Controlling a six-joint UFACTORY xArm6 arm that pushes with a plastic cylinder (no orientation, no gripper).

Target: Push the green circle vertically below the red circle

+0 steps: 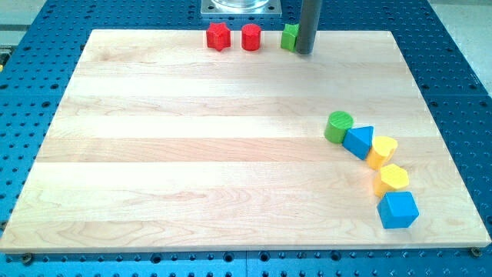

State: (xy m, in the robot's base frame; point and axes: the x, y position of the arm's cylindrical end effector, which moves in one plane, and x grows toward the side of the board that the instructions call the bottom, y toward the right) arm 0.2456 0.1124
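Observation:
The green circle (pixel 337 126) sits at the view's right, mid-height on the wooden board (pixel 192 154), touching a blue triangle (pixel 360 141). The red circle (pixel 251 37) sits near the view's top edge, left of centre-right, with a red star-shaped block (pixel 219 36) to its left. My tip (pixel 304 51) is at the view's top, right beside a green block (pixel 290 37) and to the right of the red circle. It is far above and a little left of the green circle.
Below the blue triangle a chain runs toward the view's bottom right: a yellow block (pixel 382 151), another yellow block (pixel 393 178) and a blue block (pixel 398 209). A metal arm base (pixel 241 8) stands at the top edge. A blue perforated table (pixel 461 92) surrounds the board.

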